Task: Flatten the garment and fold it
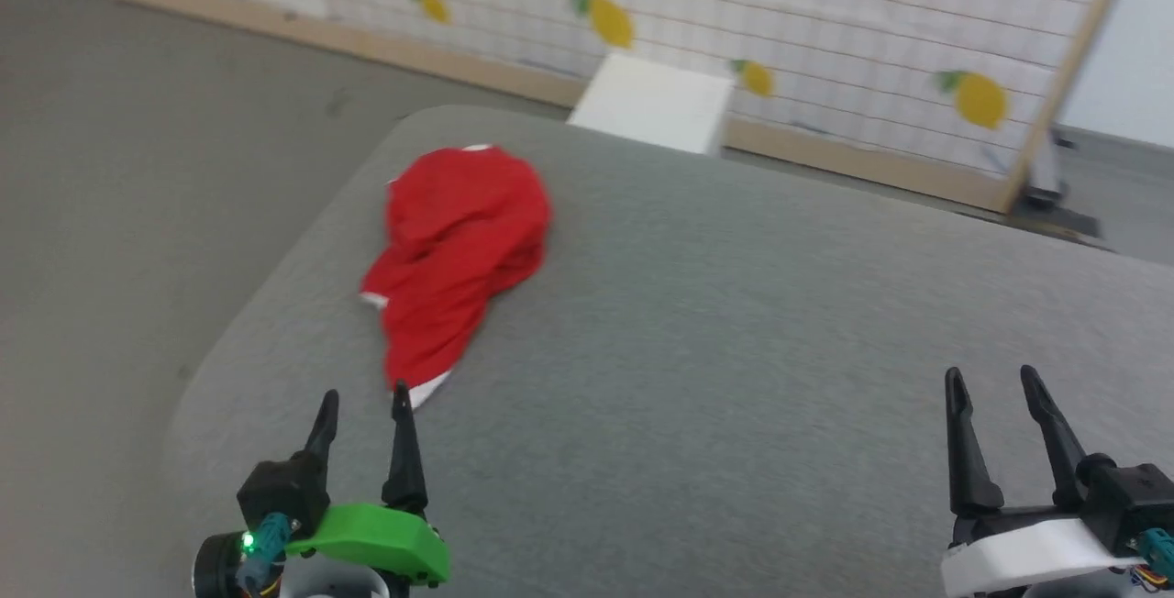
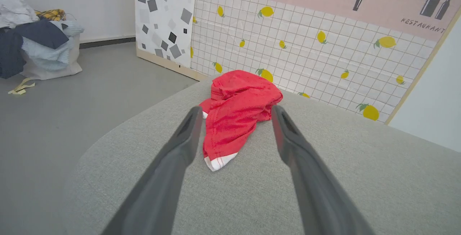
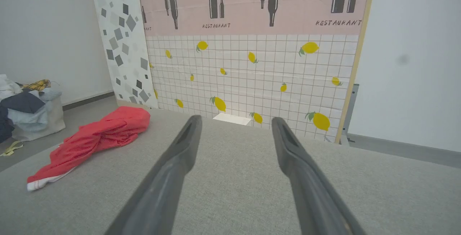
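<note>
1. A red garment [image 1: 459, 249] is lying bunched in a long heap on the far L part of a grey cloth-covered table [image 1: 734, 323], near the table's rounded L corner, not yet flattened or folded.
2. Its narrow near end, edged w/ white trim [image 1: 429, 390], is pointing toward the robot. Another bit of white is showing at the heap's far end.
3. The left gripper [image 1: 365, 391] is hanging over the table's near L side, its two dark fingers standing spread apart and pinching nothing.
4. In the head view, the fingertip nearer the table's ctr is sitting just beside the trimmed end; it's above the cloth, not touching it. In the left wrist view, the heap is lying ahead, framed between the two fingers.
5. The right gripper [image 1: 991, 372] is hanging over the near R side, well apart from the garment, its fingers likewise spread wide over bare grey cloth.
6. In the right wrist view, the garment is stretching along the table at that view's far L.
7. Bkgd: a panel [image 1: 825, 20] w/ a grid and lemon print is standing beyond the table, and a white box [image 1: 656, 103] is sitting at its foot just past the table's far edge.
8. A pile of clothes [image 2: 39, 36] is spilling from a pale bag on the grey floor [image 1: 138, 167], off to the L.
</note>
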Available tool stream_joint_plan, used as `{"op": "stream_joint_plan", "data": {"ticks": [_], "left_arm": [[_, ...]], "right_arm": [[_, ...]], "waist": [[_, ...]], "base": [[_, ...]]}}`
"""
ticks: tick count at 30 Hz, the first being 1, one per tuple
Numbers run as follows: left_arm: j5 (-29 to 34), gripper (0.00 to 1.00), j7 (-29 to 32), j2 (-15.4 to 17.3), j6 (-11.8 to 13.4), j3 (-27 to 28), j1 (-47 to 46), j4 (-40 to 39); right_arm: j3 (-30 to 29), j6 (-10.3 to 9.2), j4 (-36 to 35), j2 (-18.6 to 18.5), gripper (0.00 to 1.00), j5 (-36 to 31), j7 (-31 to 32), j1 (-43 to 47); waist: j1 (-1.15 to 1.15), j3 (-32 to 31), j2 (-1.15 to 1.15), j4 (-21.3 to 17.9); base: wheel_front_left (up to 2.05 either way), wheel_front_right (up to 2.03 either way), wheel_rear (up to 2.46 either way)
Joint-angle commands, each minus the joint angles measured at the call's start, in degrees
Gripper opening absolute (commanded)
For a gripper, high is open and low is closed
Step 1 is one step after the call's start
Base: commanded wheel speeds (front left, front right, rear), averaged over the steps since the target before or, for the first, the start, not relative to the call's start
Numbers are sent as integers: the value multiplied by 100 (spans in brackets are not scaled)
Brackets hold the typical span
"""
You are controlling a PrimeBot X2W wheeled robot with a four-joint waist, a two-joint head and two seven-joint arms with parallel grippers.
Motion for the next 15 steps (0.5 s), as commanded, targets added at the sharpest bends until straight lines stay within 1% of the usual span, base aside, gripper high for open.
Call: {"op": "stream_joint_plan", "data": {"ticks": [1,5,9,15], "left_arm": [[100,100,-26,13,-2,22,-30,-7],[136,100,-26,9,-25,79,-13,-19],[163,100,-26,4,-52,110,-20,-29],[198,100,-26,-3,-87,134,-12,-34]], "right_arm": [[0,-9,-5,10,100,38,-33,-28],[25,-9,-12,10,100,44,-33,-61],[53,-9,-17,10,100,26,-33,-82],[99,-9,0,10,100,54,-33,-110]], "waist": [[0,56,0,827],[0,76,0,1276],[0,94,0,1626],[0,83,0,1998]], "base": [[0,0,0],[0,0,0],[0,0,0],[0,0,0]]}}
